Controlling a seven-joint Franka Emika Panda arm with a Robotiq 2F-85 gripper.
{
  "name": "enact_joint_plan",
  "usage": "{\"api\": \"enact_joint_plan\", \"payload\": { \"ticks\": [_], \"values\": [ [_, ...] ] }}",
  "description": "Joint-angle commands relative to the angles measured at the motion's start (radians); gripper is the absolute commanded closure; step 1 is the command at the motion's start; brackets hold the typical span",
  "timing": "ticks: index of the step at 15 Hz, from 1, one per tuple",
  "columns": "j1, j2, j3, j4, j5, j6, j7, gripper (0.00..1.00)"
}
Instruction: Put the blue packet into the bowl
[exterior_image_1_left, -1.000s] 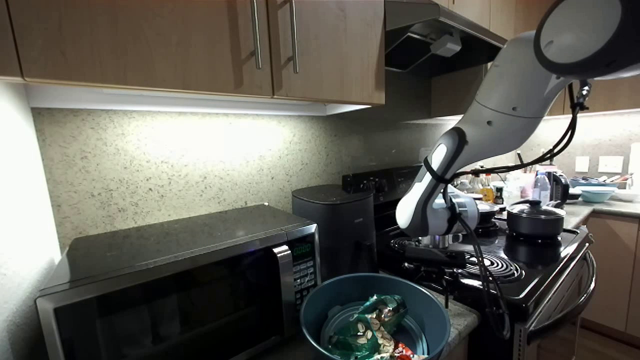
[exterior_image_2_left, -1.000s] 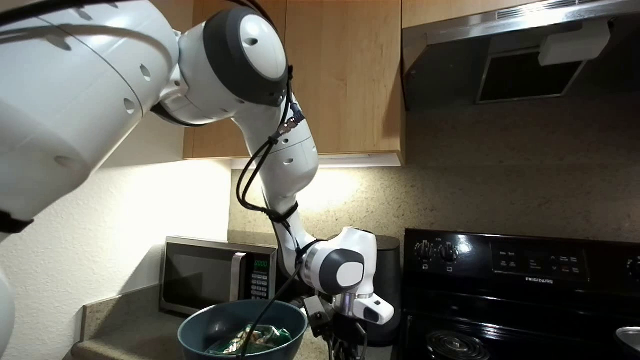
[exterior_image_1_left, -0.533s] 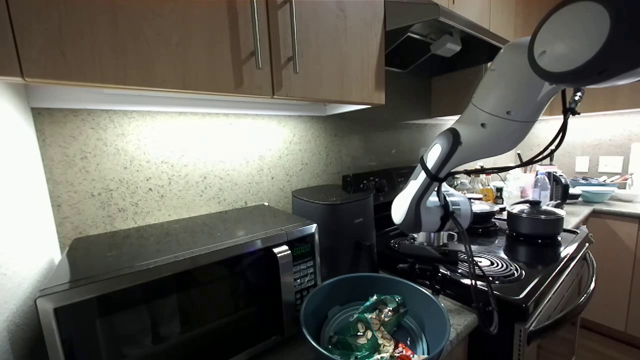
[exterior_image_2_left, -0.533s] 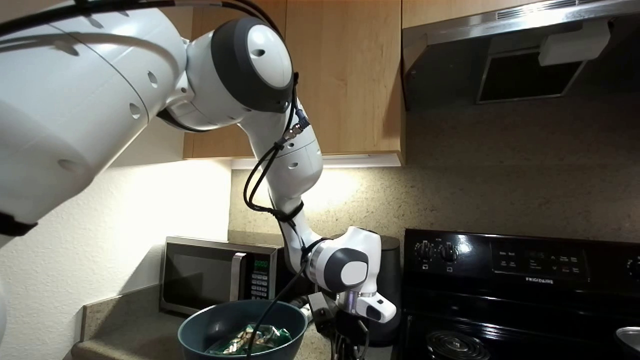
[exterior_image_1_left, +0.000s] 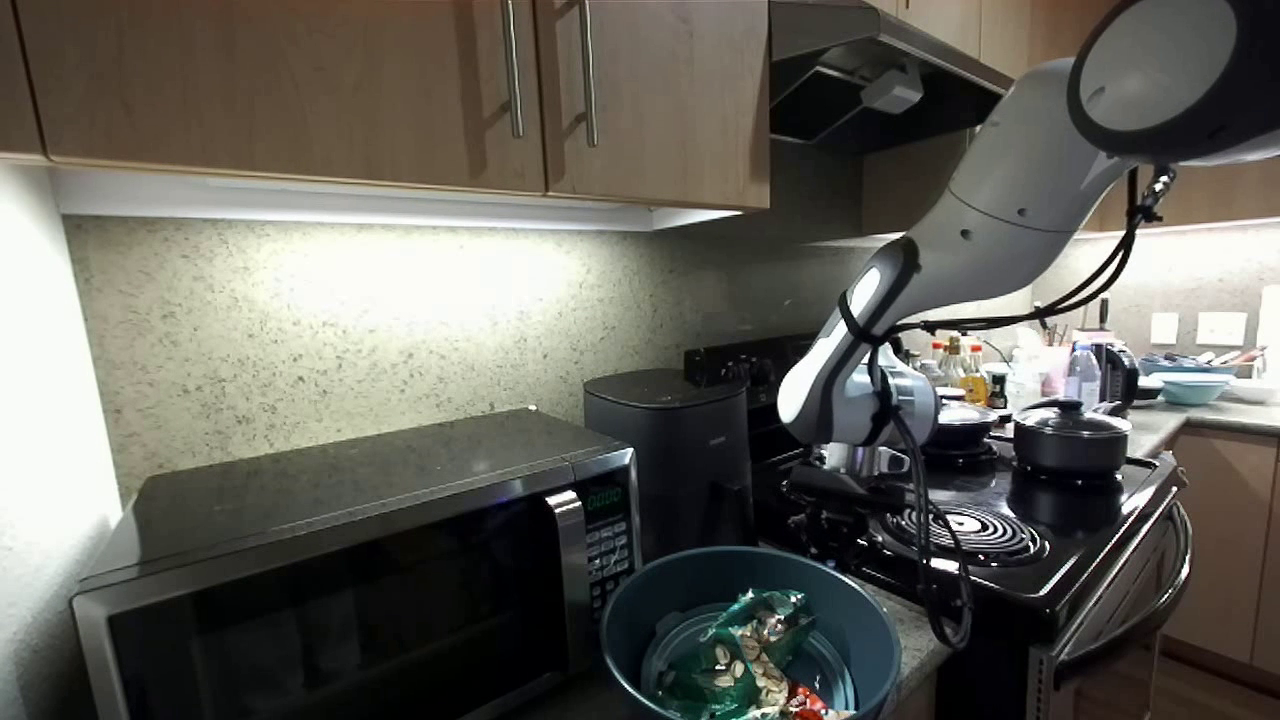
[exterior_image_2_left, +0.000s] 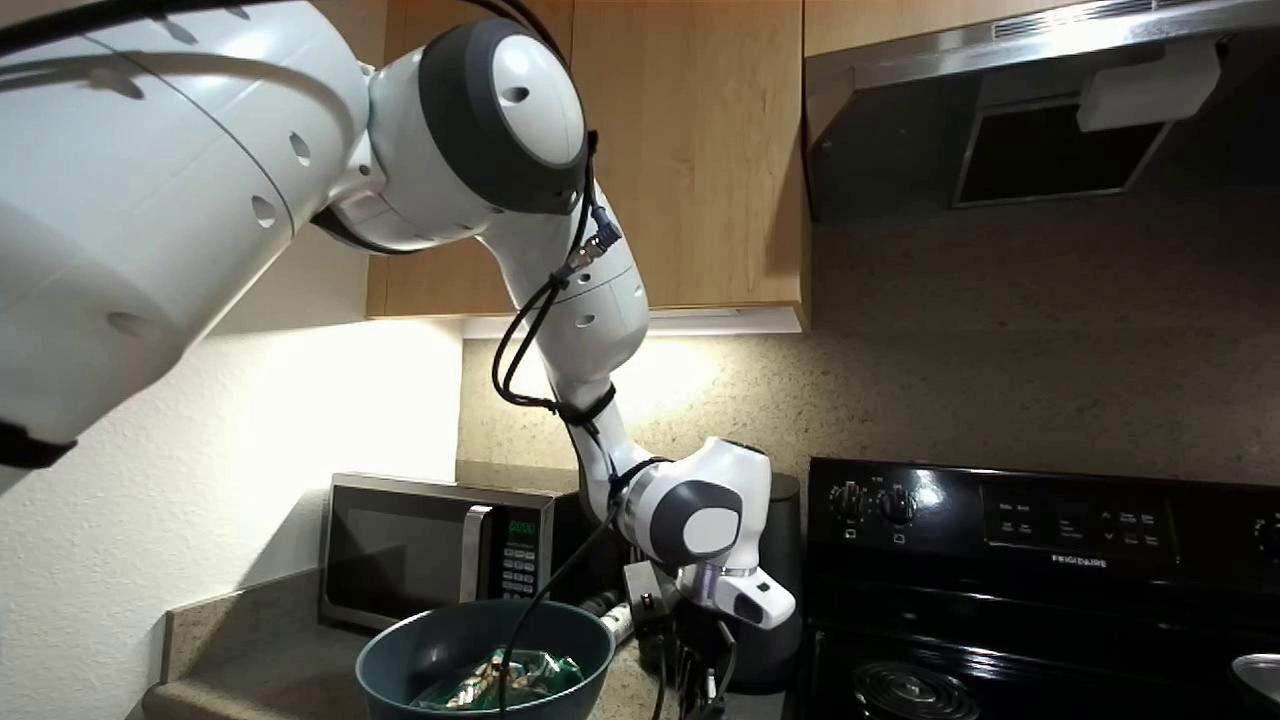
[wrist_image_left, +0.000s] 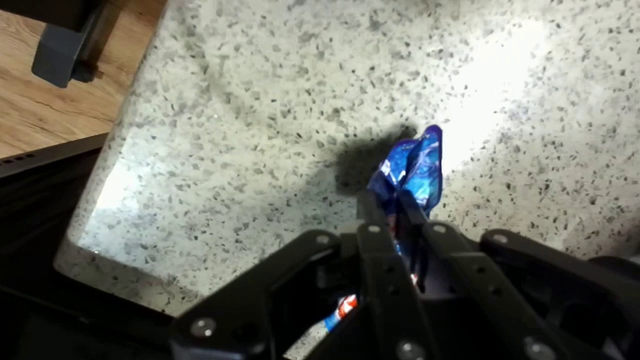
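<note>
The blue packet (wrist_image_left: 422, 165) — pinched between the jaws.

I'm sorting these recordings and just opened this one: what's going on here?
The robot's gripper is shut on the blue packet over the speckled countertop; whether the packet touches it is hard to tell. The bowl, near the microwave, holds green packaging and something red. The blue packet is not yet in it.

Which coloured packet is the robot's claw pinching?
The blue packet, clamped in the gripper; the green packaging and red packaging lie in the bowl.
</note>
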Motion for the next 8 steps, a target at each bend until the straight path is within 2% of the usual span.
{"api": "enact_joint_plan", "payload": {
  "ticks": [1, 3, 8],
  "values": [
    [-0.028, -0.066, 0.029, -0.042, 0.066, 0.008, -0.052, 0.92],
    [-0.012, -0.109, 0.020, -0.065, 0.066, 0.021, -0.035, 0.92],
    [0.072, -0.267, -0.025, -0.177, -0.036, 0.140, 0.022, 0.93]
  ]
}}
